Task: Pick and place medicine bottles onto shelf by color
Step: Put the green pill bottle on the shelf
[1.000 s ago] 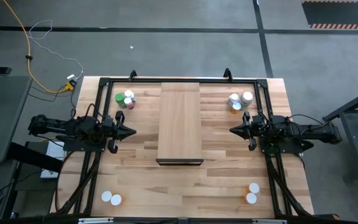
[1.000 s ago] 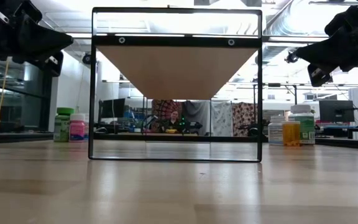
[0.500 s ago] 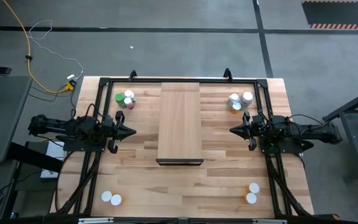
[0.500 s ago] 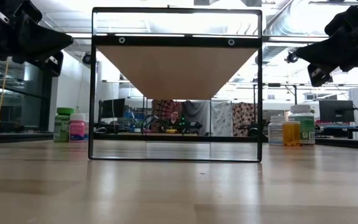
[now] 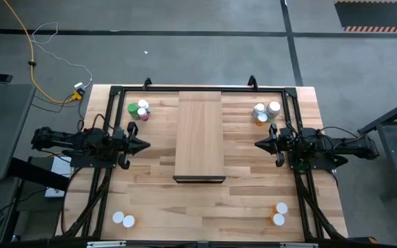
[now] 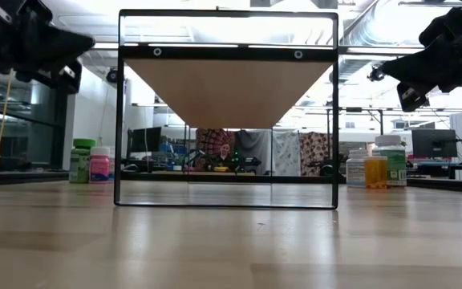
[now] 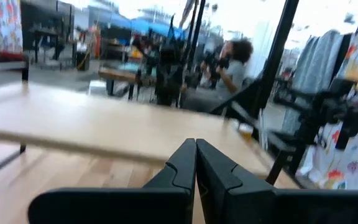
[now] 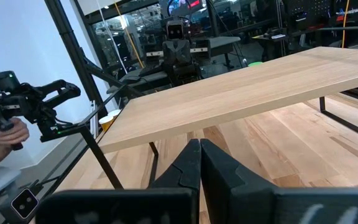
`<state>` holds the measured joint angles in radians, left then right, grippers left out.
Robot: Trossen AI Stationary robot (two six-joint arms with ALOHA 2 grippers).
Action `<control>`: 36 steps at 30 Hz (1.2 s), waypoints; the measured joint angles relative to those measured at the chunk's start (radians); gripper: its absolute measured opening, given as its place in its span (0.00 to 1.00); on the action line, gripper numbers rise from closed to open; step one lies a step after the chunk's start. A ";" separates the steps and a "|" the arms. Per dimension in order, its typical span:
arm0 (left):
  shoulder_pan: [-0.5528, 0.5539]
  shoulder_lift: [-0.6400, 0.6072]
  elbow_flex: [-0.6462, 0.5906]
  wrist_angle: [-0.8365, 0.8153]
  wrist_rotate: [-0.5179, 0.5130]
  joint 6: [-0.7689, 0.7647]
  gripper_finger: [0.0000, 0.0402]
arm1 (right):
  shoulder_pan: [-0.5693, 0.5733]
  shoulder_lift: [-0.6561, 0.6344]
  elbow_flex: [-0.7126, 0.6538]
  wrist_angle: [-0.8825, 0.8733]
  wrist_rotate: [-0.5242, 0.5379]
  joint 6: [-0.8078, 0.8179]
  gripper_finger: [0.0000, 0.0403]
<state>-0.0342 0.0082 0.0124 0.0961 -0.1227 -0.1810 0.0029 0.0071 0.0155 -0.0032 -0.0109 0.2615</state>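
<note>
The shelf (image 5: 198, 134), a long pale wood board on a black frame, stands in the middle of the table; the low view shows its underside (image 6: 231, 88). Medicine bottles stand in clusters on the tabletop: green and pink ones at the far left (image 5: 139, 110) (image 6: 91, 162), white and orange ones at the far right (image 5: 266, 111) (image 6: 375, 168), two white-capped ones near left (image 5: 123, 220), and two near right (image 5: 280, 213). My left gripper (image 5: 149, 145) (image 7: 196, 146) hovers shut left of the shelf. My right gripper (image 5: 256, 145) (image 8: 199, 146) hovers shut right of it. Both point level at the shelf.
A black tube frame (image 5: 198, 89) runs around the table's far and side edges. Bare tabletop lies in front of the shelf (image 5: 198, 207). Beyond the table a person (image 7: 232, 62) sits in the room, and a hand (image 8: 5, 134) holds a device.
</note>
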 joint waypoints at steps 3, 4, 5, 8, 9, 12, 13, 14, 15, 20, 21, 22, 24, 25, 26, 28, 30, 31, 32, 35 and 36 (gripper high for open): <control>0.000 0.000 0.000 0.123 -0.026 -0.006 0.00 | 0.000 0.000 0.000 0.000 0.000 0.000 0.00; 0.000 0.001 0.000 0.169 -0.043 -0.007 0.00 | 0.000 0.000 0.000 0.000 0.000 0.000 0.00; 0.000 0.009 0.000 0.206 -0.060 0.000 0.00 | 0.000 0.000 0.000 0.000 0.000 0.000 0.00; 0.000 0.057 0.031 0.168 -0.140 0.017 0.04 | 0.000 0.000 0.000 0.000 0.000 0.000 0.00; 0.003 0.084 0.054 0.124 -0.177 0.016 0.06 | 0.000 0.000 0.000 0.000 0.000 0.000 0.00; 0.025 0.195 0.148 -0.051 -0.312 0.012 0.17 | 0.000 0.000 0.000 0.000 0.000 0.000 0.00; 0.037 0.236 0.189 -0.110 -0.354 0.007 0.22 | 0.000 0.000 0.000 0.000 0.000 0.000 0.00; 0.052 0.280 0.234 -0.162 -0.390 0.004 0.27 | 0.000 0.000 0.000 0.000 0.000 0.000 0.00; 0.068 0.324 0.283 -0.219 -0.428 0.002 0.32 | 0.000 0.000 0.000 0.000 0.000 0.000 0.00; 0.176 0.541 0.513 -0.509 -0.605 -0.035 0.55 | 0.000 0.000 0.000 0.000 0.000 0.000 0.00; 0.203 0.581 0.552 -0.565 -0.629 -0.053 0.59 | 0.000 0.000 0.000 0.000 0.000 0.000 0.00; 0.230 0.618 0.585 -0.614 -0.644 -0.073 0.62 | 0.000 0.000 0.000 0.000 0.000 0.000 0.00; 0.289 0.691 0.638 -0.687 -0.640 -0.120 0.68 | 0.000 0.000 0.000 0.000 0.000 0.000 0.00; 0.321 0.725 0.657 -0.720 -0.624 -0.146 0.70 | 0.000 0.000 0.000 0.000 0.000 0.000 0.00; 0.354 0.754 0.671 -0.754 -0.605 -0.173 0.72 | 0.000 0.000 0.000 0.000 0.000 0.000 0.00; 0.430 0.816 0.691 -0.814 -0.566 -0.234 0.73 | 0.000 0.000 0.000 0.000 0.000 0.000 0.00; 0.506 0.871 0.697 -0.852 -0.522 -0.280 0.73 | 0.000 0.000 0.000 0.000 0.000 0.000 0.00; 0.541 0.895 0.695 -0.863 -0.499 -0.292 0.74 | 0.000 0.000 0.000 0.000 0.000 0.000 0.00; 0.575 0.917 0.691 -0.867 -0.481 -0.303 0.74 | 0.000 0.000 0.000 0.000 0.000 0.000 0.00; 0.661 0.975 0.681 -0.862 -0.468 -0.323 0.74 | 0.000 0.000 0.000 0.000 0.000 0.000 0.00; 0.686 0.991 0.677 -0.861 -0.470 -0.330 0.74 | 0.000 0.000 0.000 0.000 0.000 0.000 0.00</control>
<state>0.6514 0.9996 0.6898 -0.7651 -0.5924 -0.5106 0.0029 0.0071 0.0156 -0.0032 -0.0109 0.2615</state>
